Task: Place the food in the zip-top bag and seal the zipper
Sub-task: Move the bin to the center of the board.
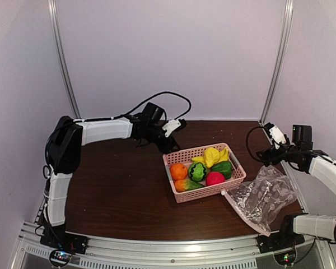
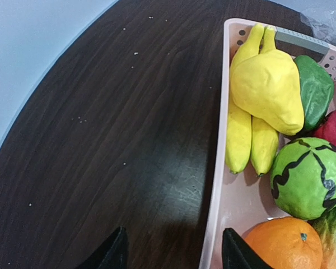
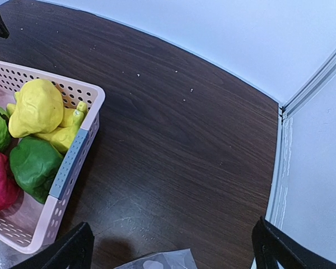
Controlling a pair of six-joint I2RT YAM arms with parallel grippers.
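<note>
The left gripper [image 2: 176, 253] hung over one rim of the pink basket [image 2: 217, 168], its jaws spread, with nothing between them but the table [image 2: 101, 140] and that rim. The orange [image 2: 285, 244] sat just beside the finger on the basket side. The striped green ball [image 2: 308, 176] lay a little ahead of it, and the banana bunch [image 2: 266, 92] farther ahead along the same wall. The step in hand looked to be a first pick. It would go best by shifting toward the basket's inside until both fingers cleared the rim, then dropping straight over the orange to close across its widest part. Further right, the zip-top bag [image 1: 263, 199] lay flat outside the basket, one corner showing just beneath the right gripper [image 3: 173, 252]. That gripper's jaws stood wide apart, holding nothing.
</note>
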